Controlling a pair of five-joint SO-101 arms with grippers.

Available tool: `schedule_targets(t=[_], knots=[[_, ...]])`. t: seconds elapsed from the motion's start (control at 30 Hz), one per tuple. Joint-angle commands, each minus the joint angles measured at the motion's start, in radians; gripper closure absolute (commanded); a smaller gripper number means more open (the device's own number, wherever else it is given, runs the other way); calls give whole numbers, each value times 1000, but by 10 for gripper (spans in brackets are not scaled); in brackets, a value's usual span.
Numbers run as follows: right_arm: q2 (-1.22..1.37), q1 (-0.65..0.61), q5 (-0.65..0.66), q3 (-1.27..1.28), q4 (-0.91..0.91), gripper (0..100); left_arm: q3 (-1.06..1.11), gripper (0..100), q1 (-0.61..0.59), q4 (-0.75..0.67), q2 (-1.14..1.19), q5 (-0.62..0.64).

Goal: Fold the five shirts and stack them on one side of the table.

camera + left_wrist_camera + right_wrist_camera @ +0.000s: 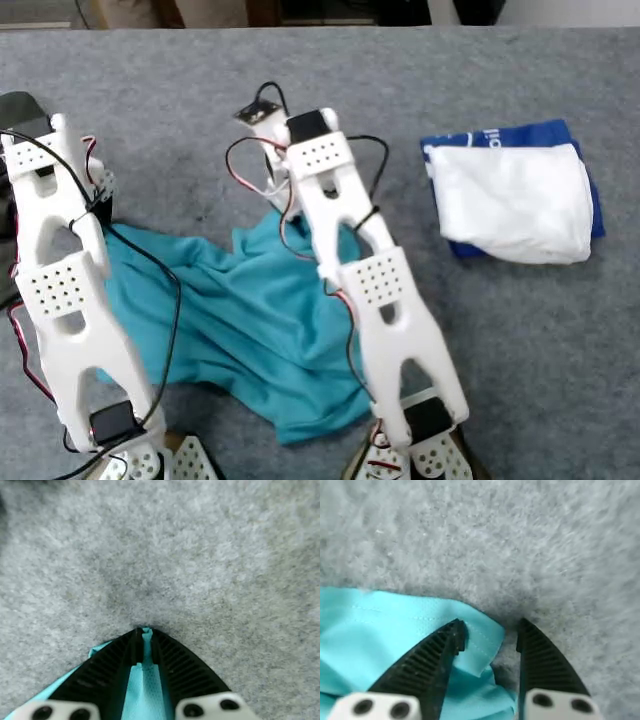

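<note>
A teal shirt [250, 320] lies unfolded and crumpled, spread out with many wrinkles, at the near left-centre, while well apart at the far right a white shirt [515, 200] lies folded on top of a folded blue shirt [540, 132], whose edges show around it.

Jaws apart astride teal shirt [395, 625] corner, grey table [520, 540].

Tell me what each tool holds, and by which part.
The left tool is shut on the shirt, pinching a thin bit of its edge. The right tool is open over a hemmed corner of the same shirt, gripping nothing.
</note>
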Motion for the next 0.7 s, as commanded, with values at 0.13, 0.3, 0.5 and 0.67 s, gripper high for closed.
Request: schedule_targets(t=[0.13,0.3,0.5,0.67], knots=[[-2,-13,-49,-18,12,810,-6,981,0,-5,4,-8],[-19,-13,-129,36,12,811,-6,981,0,-5,4,-8],[-24,-15,-132,53,11,924,-6,981,0,-5,4,-8],[-24,-13,-133,53,8,977,-6,981,2,-6,4,-6]])
